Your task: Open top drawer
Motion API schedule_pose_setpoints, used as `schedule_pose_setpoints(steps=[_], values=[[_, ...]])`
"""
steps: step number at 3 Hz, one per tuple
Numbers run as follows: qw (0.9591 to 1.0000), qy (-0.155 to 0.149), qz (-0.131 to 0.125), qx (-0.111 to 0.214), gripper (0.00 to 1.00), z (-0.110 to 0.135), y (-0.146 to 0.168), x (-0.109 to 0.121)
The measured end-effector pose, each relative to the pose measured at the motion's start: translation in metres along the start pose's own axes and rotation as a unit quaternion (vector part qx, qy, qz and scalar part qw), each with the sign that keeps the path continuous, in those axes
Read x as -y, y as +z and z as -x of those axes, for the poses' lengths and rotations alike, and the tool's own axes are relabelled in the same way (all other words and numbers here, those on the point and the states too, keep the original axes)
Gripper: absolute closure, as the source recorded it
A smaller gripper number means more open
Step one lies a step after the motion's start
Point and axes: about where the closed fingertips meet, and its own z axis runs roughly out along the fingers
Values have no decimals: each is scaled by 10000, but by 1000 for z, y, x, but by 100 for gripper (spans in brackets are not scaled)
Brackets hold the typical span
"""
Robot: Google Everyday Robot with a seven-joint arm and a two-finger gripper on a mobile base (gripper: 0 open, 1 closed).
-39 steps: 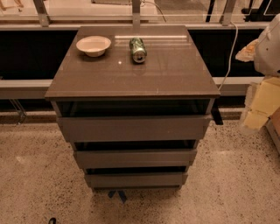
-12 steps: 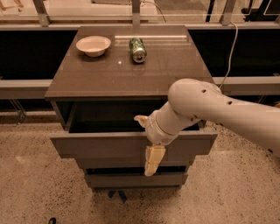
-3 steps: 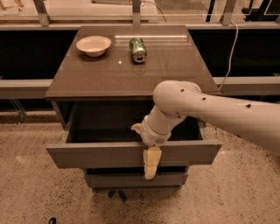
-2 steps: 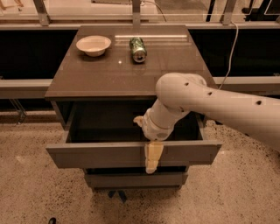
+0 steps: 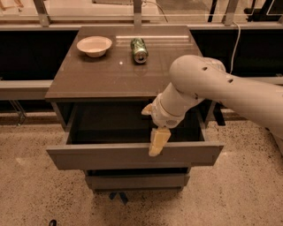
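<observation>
Grey top drawer (image 5: 110, 155) — jaws at front

Speckled floor (image 5: 247, 194), dk wall recesses (image 5: 26, 55), metal posts (image 5: 42, 11) at back

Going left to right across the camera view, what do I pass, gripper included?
bowl → can → gripper, which hangs at the front edge of the open top drawer.
</observation>
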Motion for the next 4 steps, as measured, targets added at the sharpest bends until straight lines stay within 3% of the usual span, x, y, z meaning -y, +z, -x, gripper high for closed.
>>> schedule_pose_setpoints(steps=[2,3,4], values=[[9991,369,-161,163,66,-18,-11,39],[9985,397,-240,292,88,-31,2,48],[9974,327,-267,576,100,-40,30,53]])
